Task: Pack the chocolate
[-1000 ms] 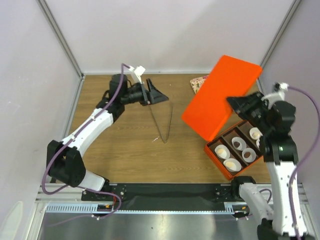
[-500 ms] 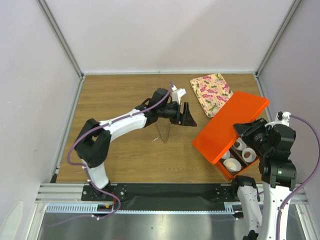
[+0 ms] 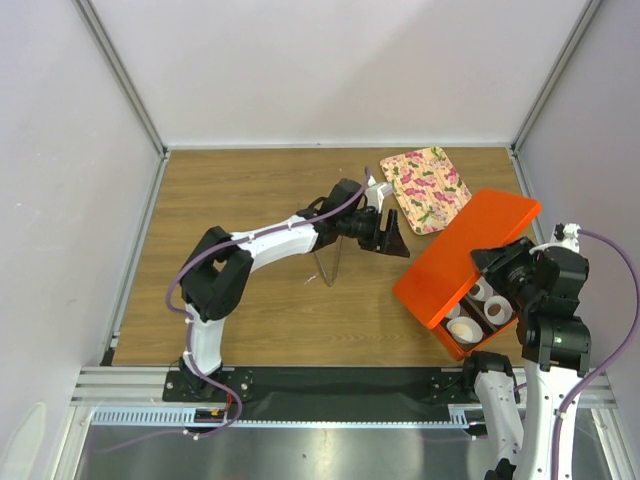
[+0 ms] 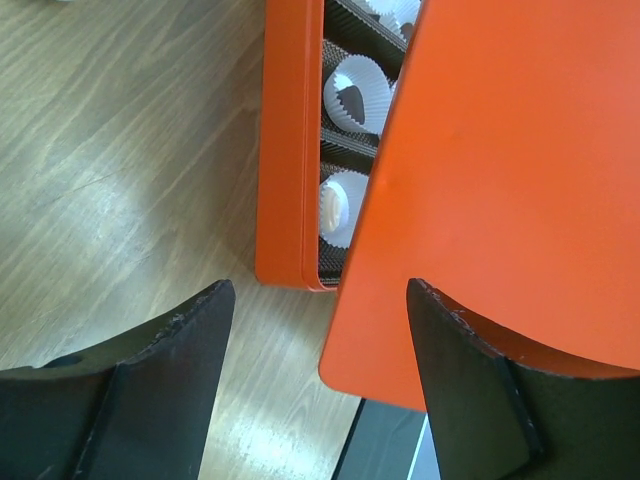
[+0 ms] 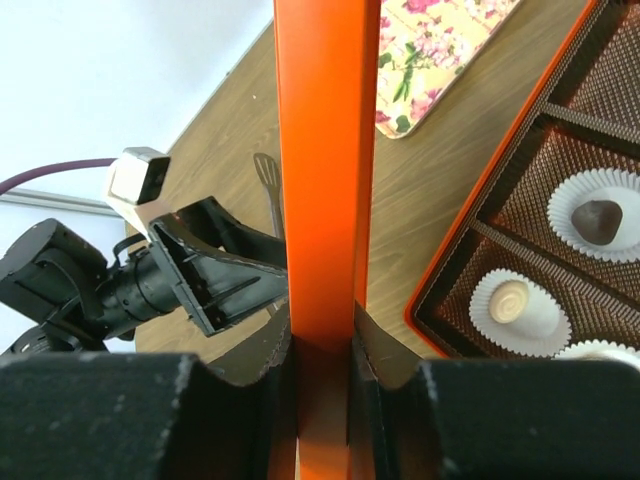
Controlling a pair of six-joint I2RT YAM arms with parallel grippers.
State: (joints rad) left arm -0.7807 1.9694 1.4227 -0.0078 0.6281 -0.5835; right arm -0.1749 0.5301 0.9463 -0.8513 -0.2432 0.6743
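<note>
An orange box [image 3: 447, 342] sits at the right, holding white paper cups [image 3: 497, 308]. One cup holds a dark brown chocolate [image 5: 598, 220] and another a pale piece [image 5: 510, 300]. My right gripper [image 5: 322, 350] is shut on the edge of the orange lid [image 3: 465, 255], which lies tilted over most of the box. My left gripper [image 3: 395, 240] is open and empty, just left of the lid's upper left edge. In the left wrist view the lid [image 4: 520, 150] covers the box [image 4: 285, 150] partly, with cups [image 4: 357, 92] showing in the gap.
A floral tray [image 3: 425, 188] lies at the back right, beyond the left gripper. Metal tongs [image 3: 330, 265] lie on the wooden table under the left forearm. White walls enclose the table on three sides.
My left arm has reached right, from the table's back middle to beside the box. My right gripper has lowered the lid from steeply raised to tilted, still well above the box.
</note>
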